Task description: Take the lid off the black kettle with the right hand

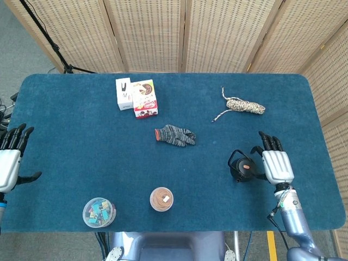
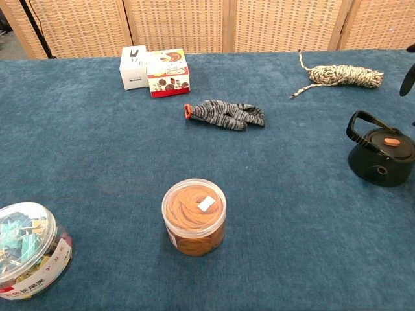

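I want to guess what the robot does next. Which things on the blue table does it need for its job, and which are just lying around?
Needed: small black kettle with its orange-knobbed black lid; right robot hand beside it.

Just lying about: grey knitted glove, coiled striped rope, white box, red-and-white box, clear tub of rubber bands, clear tub of coloured clips.

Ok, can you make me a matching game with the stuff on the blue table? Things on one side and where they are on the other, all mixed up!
Things:
1. black kettle
2. striped glove
3. rope bundle
4. jar of rubber bands

Places:
A. at the near edge, beside the tub of clips
B. at the far right of the table
C. right next to the right hand
D. in the middle of the table, lying flat

Pairs: 1-C, 2-D, 3-B, 4-A
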### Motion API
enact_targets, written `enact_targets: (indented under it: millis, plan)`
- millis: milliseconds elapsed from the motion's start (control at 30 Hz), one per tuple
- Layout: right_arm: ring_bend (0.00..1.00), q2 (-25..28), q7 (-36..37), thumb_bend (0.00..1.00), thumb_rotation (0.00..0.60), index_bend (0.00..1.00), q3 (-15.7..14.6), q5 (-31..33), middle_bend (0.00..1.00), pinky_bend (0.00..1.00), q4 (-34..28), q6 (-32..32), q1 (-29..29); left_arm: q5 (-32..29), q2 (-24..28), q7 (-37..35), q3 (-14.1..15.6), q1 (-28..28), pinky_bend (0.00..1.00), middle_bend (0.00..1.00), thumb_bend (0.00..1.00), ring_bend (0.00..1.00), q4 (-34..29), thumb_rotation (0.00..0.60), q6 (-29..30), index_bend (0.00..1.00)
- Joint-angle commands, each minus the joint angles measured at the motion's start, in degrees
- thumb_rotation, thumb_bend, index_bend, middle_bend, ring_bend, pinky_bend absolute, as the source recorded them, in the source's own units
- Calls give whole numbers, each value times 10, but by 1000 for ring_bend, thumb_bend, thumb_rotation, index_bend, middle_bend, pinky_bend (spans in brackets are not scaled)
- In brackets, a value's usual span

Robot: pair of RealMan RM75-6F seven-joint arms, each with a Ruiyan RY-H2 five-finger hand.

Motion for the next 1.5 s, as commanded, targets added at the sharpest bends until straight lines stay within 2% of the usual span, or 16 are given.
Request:
enact_targets:
  millis: [33, 333, 500, 1500]
  plan:
    - [0, -11, -6, 272, 600, 380, -5, 6, 0, 0, 7, 1, 3, -2, 0, -1, 0, -1, 0, 0, 0, 0, 2, 600, -2, 0]
    - [0, -41, -10, 272, 600, 382, -11, 13, 0, 0, 30, 10, 7, -6, -2, -2, -1, -5, 0, 0, 0, 0, 6, 600, -7, 0]
    - [0, -53, -9, 271, 600, 455, -15, 20, 0, 0, 46, 6, 10, -7, -2, 0, 0, -6, 0, 0, 0, 0, 6, 600, -9, 0]
    - [0, -77, -15, 337, 600, 472, -17, 39, 0, 0, 77, -4, 25, -9, -1, 0, 1, -7, 0, 0, 0, 0, 4, 600, -4, 0]
